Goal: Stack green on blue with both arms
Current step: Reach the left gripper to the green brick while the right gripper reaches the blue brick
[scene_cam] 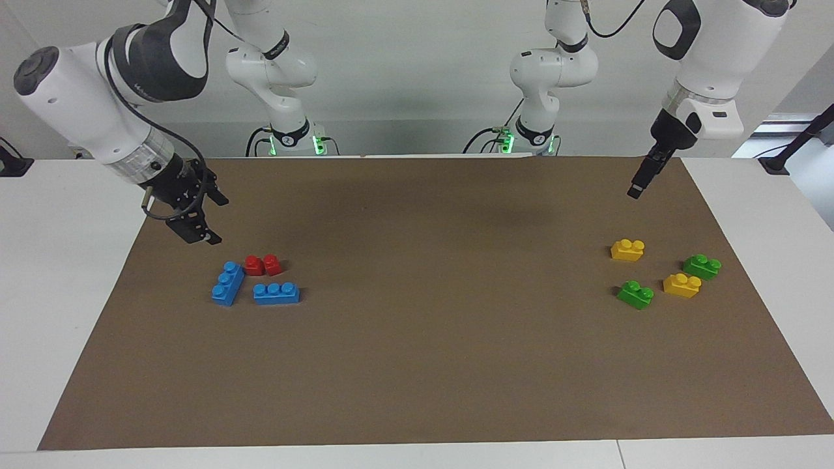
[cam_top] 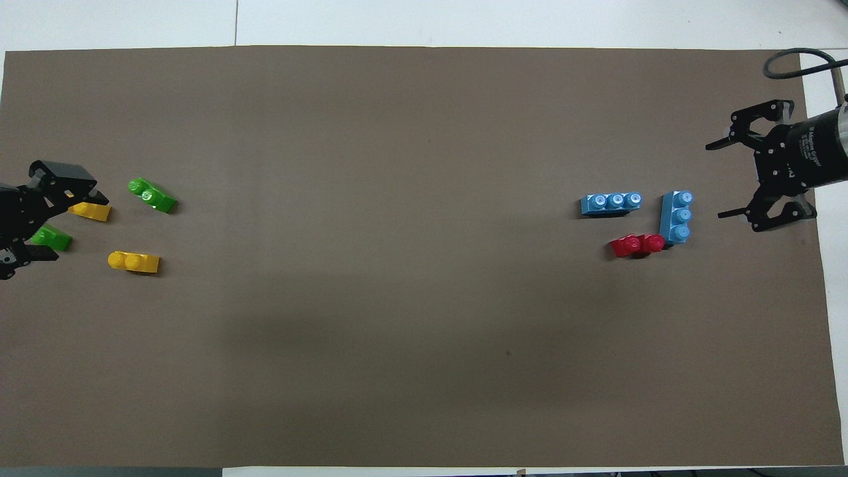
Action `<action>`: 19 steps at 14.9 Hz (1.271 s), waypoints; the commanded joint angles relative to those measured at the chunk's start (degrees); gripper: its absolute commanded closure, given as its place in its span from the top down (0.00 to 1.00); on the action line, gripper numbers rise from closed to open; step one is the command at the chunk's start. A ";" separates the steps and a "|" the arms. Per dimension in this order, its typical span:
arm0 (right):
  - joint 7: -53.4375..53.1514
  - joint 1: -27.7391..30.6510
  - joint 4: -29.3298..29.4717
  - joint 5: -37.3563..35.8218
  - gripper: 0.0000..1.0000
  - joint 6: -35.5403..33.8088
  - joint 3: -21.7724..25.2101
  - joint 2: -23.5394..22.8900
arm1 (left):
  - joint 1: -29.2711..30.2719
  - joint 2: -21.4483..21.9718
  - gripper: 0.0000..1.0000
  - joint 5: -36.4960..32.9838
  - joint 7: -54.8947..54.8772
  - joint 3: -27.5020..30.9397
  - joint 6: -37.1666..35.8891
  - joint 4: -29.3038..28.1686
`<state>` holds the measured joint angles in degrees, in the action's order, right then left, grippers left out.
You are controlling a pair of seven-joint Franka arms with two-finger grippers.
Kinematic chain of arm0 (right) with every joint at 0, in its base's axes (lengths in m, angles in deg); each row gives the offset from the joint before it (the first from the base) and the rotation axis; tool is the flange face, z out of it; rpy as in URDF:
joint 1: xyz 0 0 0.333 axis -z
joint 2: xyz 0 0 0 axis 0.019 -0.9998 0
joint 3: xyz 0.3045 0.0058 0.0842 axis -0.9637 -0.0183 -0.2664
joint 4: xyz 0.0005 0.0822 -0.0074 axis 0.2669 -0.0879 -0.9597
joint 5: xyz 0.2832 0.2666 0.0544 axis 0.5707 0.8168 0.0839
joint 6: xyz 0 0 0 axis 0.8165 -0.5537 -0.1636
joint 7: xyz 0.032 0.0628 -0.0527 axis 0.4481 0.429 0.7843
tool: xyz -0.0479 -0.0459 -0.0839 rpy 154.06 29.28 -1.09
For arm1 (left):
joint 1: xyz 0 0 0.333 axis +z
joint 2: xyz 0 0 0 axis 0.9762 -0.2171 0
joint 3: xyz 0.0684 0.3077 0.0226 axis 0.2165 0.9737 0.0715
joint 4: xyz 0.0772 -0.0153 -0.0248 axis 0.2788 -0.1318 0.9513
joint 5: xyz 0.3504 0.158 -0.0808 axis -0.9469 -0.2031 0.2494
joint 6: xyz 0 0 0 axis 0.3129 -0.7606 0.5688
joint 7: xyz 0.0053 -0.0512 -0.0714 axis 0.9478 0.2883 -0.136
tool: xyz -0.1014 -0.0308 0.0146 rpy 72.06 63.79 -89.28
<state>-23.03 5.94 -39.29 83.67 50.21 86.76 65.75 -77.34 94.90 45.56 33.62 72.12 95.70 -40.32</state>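
Two green bricks (scene_cam: 635, 294) (scene_cam: 702, 266) lie on the brown mat at the left arm's end; in the overhead view they are the green bricks (cam_top: 152, 195) (cam_top: 52, 238). Two blue bricks (scene_cam: 228, 283) (scene_cam: 276, 293) lie at the right arm's end, also visible from overhead (cam_top: 677, 217) (cam_top: 611, 203). My left gripper (scene_cam: 634, 191) (cam_top: 69, 226) hangs open and empty, high over the mat by the green and yellow bricks. My right gripper (scene_cam: 212, 221) (cam_top: 722, 179) is open and empty in the air, just off the blue bricks toward the table's end.
A red brick (scene_cam: 263, 265) touches the end of one blue brick. Two yellow bricks (scene_cam: 627, 249) (scene_cam: 681, 285) lie among the green ones. The brown mat (scene_cam: 423, 365) covers most of the white table.
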 commanded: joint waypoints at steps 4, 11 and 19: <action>-0.63 -0.11 0.52 2.18 0.99 5.52 -0.68 -6.75 | 2.07 -2.13 1.00 1.10 3.46 -0.07 6.73 -4.90; 3.84 -1.25 -5.02 6.92 0.99 11.34 -0.68 -8.69 | 4.18 -11.27 1.00 0.57 3.46 0.11 12.27 -3.94; 7.90 -0.64 -9.42 8.42 0.99 13.01 -0.68 -8.34 | 5.85 -22.17 1.00 0.57 3.81 0.29 12.53 4.05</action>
<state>-17.08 4.59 -46.87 90.44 61.71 86.33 56.53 -72.89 76.60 45.59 37.12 72.46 108.32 -40.68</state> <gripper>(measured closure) 0.000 0.000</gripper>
